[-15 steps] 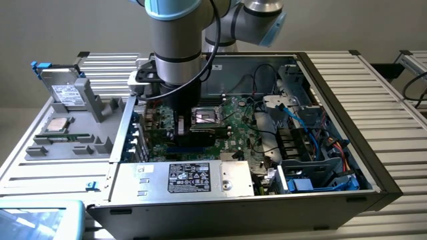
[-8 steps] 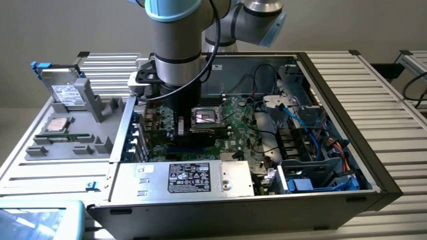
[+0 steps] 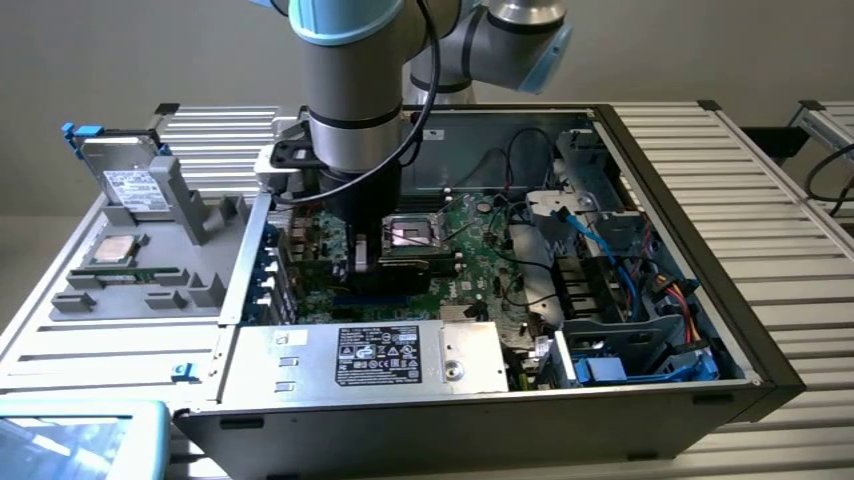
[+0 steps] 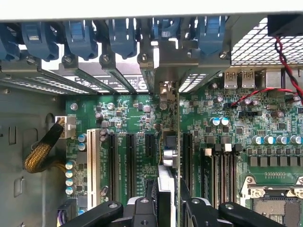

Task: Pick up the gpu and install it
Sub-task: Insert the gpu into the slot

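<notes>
Claw (image 4: pixel 165 210) was seen clamped on the gpu (image 4: pixel 165 182), which was held edge-on low over the motherboard (image 4: pixel 128 113), among its slots (image 4: pixel 130 158). Installing was judged in hand; true alignment and a straight, even press would be demanded.

Ribbed alu table (image 3: pixel 787 230): open PC case (image 3: pixel 467 430) centre, grey parts tray (image 3: pixel 160 292) ext. view's left.

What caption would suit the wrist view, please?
Gripper holding thin green gpu card edge-on at black expansion slots of green motherboard.
</notes>
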Action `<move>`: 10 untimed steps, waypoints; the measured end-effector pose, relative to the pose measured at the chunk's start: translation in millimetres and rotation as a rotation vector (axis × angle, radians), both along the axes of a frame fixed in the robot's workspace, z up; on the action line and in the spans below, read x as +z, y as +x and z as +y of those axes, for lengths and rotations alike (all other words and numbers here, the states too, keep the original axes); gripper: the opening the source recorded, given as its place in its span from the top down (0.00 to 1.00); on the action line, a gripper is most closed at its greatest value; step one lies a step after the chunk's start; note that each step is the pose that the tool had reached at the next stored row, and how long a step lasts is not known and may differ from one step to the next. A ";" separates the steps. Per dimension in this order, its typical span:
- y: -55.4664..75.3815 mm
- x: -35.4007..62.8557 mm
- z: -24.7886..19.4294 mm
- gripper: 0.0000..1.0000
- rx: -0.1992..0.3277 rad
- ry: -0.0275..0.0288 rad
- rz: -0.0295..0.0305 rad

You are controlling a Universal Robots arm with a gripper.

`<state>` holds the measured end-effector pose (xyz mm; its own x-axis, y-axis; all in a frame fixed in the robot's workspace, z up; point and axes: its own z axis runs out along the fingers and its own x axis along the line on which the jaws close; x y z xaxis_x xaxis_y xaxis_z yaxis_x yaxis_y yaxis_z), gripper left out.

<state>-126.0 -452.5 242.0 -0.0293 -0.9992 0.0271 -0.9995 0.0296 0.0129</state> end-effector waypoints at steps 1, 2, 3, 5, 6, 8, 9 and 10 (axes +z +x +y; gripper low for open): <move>0.0 -0.2 0.0 0.72 0.000 -0.0003 0.0000; -0.1 -0.2 -0.1 0.72 0.000 -0.0004 0.0000; -0.1 -0.3 -0.1 0.72 0.000 -0.0004 0.0001; -0.3 -0.8 0.0 0.72 0.000 -0.0002 -0.0001; -0.4 -1.0 0.0 0.72 0.000 -0.0002 -0.0001; -0.4 -1.0 0.0 0.72 0.000 -0.0003 0.0000; -0.4 -1.0 0.0 0.72 0.000 -0.0003 0.0000; -0.4 -1.0 0.0 0.72 0.000 -0.0003 0.0000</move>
<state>-126.4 -452.5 241.0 -0.0292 -0.9992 0.0274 -0.9995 0.0296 0.0130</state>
